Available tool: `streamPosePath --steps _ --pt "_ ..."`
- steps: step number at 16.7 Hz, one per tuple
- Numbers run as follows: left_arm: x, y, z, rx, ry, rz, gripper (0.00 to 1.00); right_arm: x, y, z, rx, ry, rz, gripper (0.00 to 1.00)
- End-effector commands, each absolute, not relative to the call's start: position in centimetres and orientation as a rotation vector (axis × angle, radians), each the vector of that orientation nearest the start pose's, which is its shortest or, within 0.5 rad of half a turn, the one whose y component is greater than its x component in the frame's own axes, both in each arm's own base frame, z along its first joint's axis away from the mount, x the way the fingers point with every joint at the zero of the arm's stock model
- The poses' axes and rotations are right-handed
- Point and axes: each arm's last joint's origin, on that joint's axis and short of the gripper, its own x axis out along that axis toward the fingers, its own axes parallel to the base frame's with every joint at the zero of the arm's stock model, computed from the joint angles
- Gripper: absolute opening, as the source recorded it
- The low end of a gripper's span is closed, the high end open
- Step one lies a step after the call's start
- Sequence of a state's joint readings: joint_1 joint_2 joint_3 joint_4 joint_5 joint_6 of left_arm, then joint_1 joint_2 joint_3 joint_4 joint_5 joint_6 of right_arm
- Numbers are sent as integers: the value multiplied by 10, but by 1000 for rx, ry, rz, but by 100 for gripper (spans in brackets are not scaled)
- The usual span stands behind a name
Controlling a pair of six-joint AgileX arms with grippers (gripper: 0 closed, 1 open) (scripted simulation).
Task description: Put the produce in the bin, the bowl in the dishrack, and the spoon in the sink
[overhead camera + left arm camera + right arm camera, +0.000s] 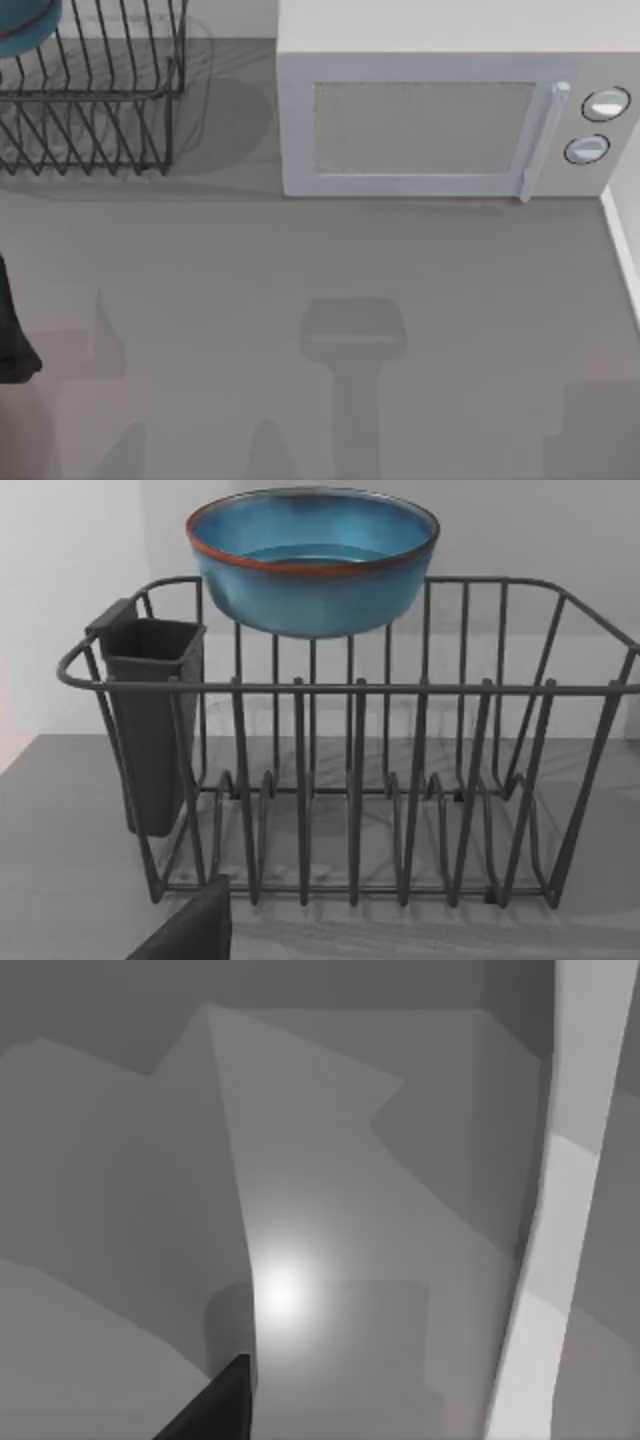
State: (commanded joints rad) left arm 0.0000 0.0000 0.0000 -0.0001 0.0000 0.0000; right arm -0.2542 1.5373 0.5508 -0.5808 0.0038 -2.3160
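Observation:
The teal-blue bowl [312, 560] with its reddish-brown rim sits upright at the top of the dark wire dishrack [350, 780], over its rear part, and nothing grips it. From above, the bowl [25, 25] is at the far left corner, inside the dishrack [90, 100]. A dark part of my left gripper [190, 932] is in front of the rack, apart from it. My left arm [10, 335] is at the table's left edge. A dark part of my right gripper [215, 1410] hangs over plain grey surfaces. The produce, spoon, bin and sink are out of view.
A white microwave [440, 120] with its door shut stands at the back, right of the rack. A dark cutlery holder [150, 720] hangs on one end of the rack. The grey tabletop [300, 300] lies in front of both.

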Motion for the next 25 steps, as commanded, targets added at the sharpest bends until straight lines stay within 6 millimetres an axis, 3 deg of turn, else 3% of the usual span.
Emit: streamPosePath --steps 2,15,23,24,25 --pt "106 -1 160 0 0 0 100 196 -51 93 -1565 939 1557 100" --pt "106 -1 160 0 0 0 100 196 -51 93 -1565 939 1557 2" --pt "106 -1 160 0 0 0 100 196 -51 93 -1565 939 1557 0" --pt "106 -1 160 0 0 0 100 198 -50 115 -1582 979 1512 0" --pt "106 -1 160 0 0 0 100 198 -50 115 -1583 978 1512 0"
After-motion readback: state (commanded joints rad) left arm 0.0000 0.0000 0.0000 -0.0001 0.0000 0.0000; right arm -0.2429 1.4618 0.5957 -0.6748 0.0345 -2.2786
